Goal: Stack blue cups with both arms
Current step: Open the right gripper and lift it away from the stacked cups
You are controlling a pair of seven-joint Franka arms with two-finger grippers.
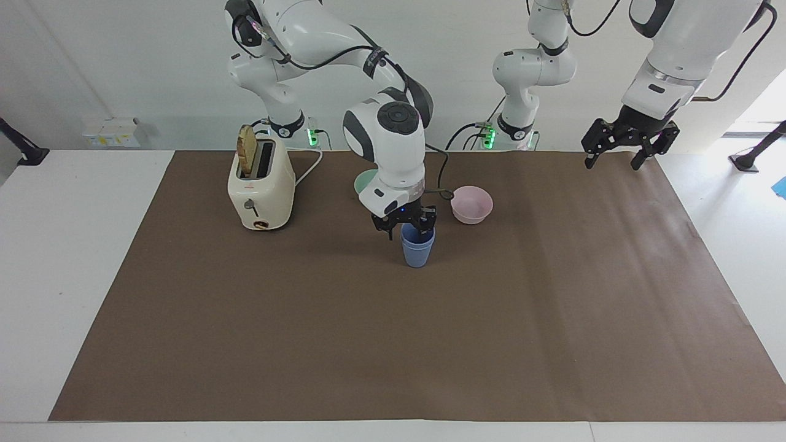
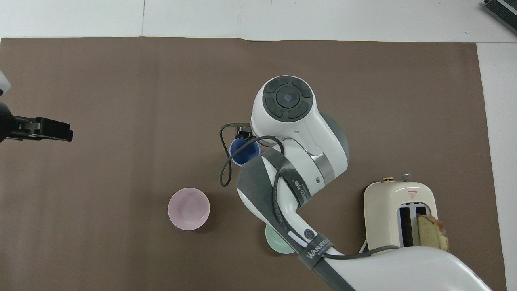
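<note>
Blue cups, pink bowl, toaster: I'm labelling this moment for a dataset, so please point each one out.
blue cups [image 1: 417,250], facing view, on the outer cup's side wall.
pink bowl [image 1: 471,212], facing view, on its outer wall.
toaster [image 1: 270,190], facing view, on its cream side panel.

On my brown mat I see a cream toaster holding a bread slice — plus a pink bowl and a green bowl.
</note>
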